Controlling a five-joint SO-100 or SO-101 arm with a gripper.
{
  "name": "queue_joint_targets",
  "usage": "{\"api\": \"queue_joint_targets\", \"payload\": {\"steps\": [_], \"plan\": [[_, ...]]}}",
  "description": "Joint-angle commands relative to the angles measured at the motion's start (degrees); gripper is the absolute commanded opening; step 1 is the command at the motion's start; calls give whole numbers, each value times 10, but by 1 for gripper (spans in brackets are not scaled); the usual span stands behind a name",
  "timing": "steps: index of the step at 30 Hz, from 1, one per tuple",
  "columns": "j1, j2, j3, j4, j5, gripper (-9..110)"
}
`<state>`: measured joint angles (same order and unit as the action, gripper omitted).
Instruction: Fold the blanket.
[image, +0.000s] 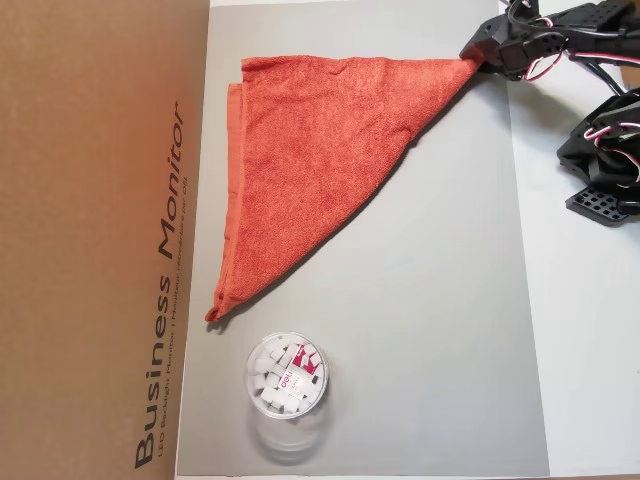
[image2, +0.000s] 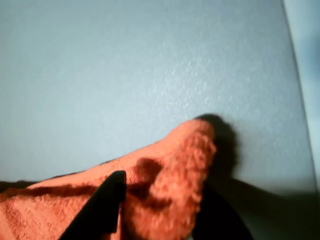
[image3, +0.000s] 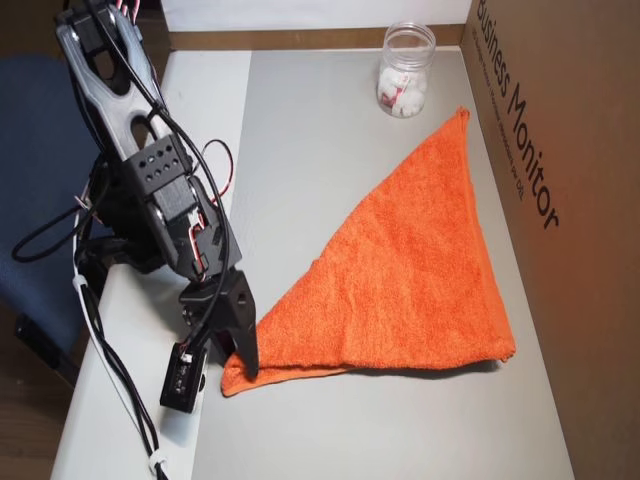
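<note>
Grey mat (image3: 330, 150); all views show tool (image2: 165, 215) pinching blanket (image2: 170, 170) corner

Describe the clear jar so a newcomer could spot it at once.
Start at the grey mat beside the brown cardboard box. Past the folded blanket's far corner, away from the gripper, stands the jar: the only clear container, holding small white pieces.

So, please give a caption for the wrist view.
Gripper pinching one corner of the orange blanket above the grey mat.

Wrist view blurred; blanket (image2: 165, 190) cut off at bottom edge, tool (image2: 155, 210) mostly hidden.
</note>
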<state>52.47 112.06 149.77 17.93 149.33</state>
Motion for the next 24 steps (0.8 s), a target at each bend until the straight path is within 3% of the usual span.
{"api": "queue_joint_targets", "payload": {"steps": [1, 11, 17, 24], "plan": [[4, -25, -51, -19, -11, 8], [1, -96, -112, -10, -11, 8], [-18, -28, -69, 23, -60, 9], [-38, 67, 27, -28, -103, 19]]}}
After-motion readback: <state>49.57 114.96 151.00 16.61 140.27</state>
